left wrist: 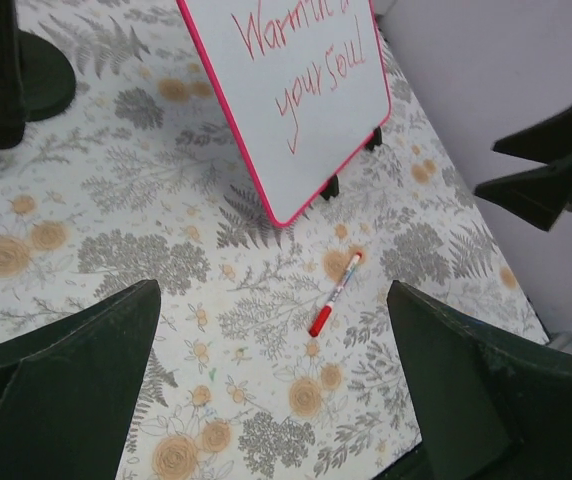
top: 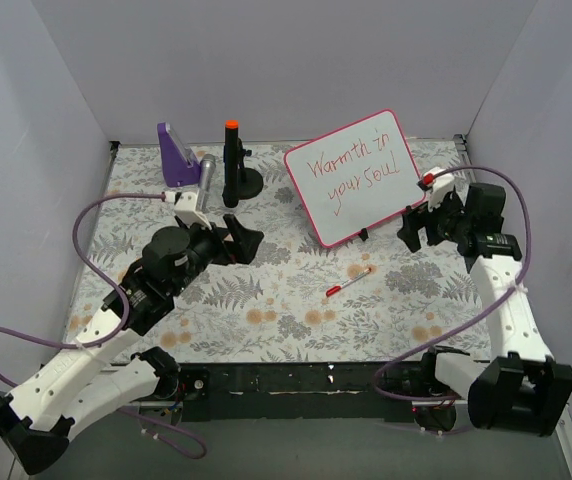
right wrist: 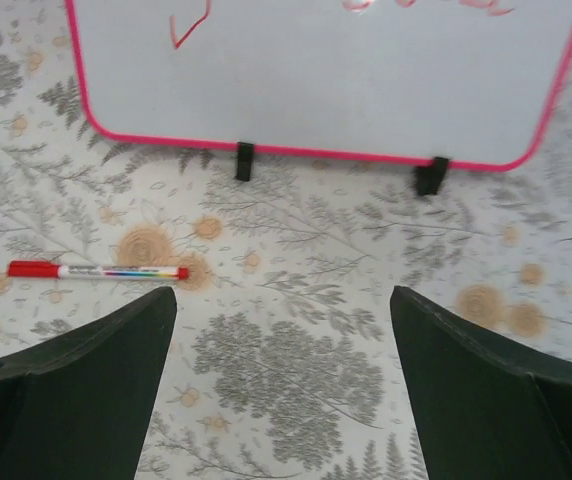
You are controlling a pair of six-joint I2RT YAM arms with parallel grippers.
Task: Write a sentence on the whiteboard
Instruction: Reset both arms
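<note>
The whiteboard (top: 354, 176) with a pink-red frame stands tilted on black feet at the back middle-right. The sentence (top: 358, 168) in red script reads "Warmth in your soul" in two lines. The board also shows in the left wrist view (left wrist: 296, 90) and the right wrist view (right wrist: 316, 75). A red-capped marker (top: 348, 282) lies on the floral cloth in front of the board, seen also in the left wrist view (left wrist: 334, 294) and right wrist view (right wrist: 96, 270). My left gripper (top: 246, 240) is open and empty. My right gripper (top: 413, 226) is open and empty beside the board's right edge.
A black stand with an orange-tipped post (top: 234, 160), a silver cylinder (top: 206, 172) and a purple holder (top: 176, 155) sit at the back left. Grey walls enclose the floral table (top: 286, 310) on three sides.
</note>
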